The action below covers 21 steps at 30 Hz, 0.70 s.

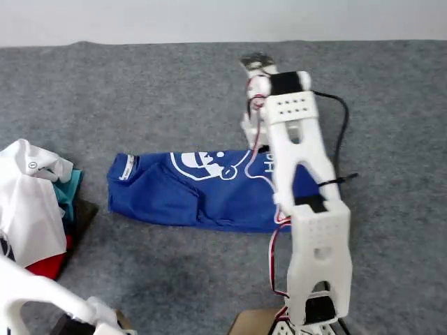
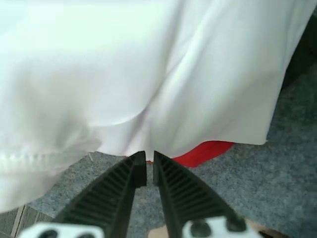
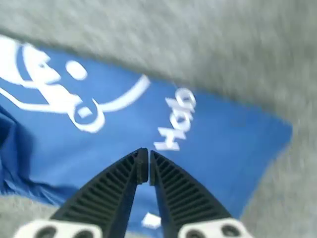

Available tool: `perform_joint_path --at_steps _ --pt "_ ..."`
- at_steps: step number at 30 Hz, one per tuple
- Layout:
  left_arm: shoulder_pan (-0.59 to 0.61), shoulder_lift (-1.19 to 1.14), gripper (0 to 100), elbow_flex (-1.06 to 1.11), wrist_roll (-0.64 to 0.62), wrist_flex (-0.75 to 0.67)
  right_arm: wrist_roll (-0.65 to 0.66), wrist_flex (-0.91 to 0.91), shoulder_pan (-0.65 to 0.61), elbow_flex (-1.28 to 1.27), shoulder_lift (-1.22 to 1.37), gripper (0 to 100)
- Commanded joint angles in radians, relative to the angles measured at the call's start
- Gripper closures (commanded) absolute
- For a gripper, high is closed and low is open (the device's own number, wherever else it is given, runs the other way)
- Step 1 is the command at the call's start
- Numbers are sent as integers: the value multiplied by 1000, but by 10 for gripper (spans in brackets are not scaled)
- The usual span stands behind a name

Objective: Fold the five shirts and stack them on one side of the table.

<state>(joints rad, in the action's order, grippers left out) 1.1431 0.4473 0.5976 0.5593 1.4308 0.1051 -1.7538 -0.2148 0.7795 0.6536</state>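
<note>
One blue shirt (image 1: 188, 188) lies in a long strip on the table (image 1: 391, 105), the others in a heap (image 1: 66, 202).
It seems laid flat for a cross fold. The right gripper (image 3: 148, 154) hangs over its printed end, jaws nearly together and empty. The left gripper (image 2: 146, 157), likewise narrow and empty, sits by the white shirt's (image 2: 148, 64) hem.

Flat shirt (image 1: 188, 192) central on table (image 1: 391, 105), heap of shirts (image 1: 31, 209) at left edge.
</note>
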Motion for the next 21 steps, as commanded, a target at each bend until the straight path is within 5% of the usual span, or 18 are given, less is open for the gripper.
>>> perform_joint_path --at_steps 1,6,21 --pt "-8 11 956 -13 6 9 -17 -42 56 -153 -157 864" --pt "-9 9 955 -13 6 9 -68 -36 99 -305 -217 714" --pt "-172 3 956 -5 6 9 -114 110 111 -311 -1 689"
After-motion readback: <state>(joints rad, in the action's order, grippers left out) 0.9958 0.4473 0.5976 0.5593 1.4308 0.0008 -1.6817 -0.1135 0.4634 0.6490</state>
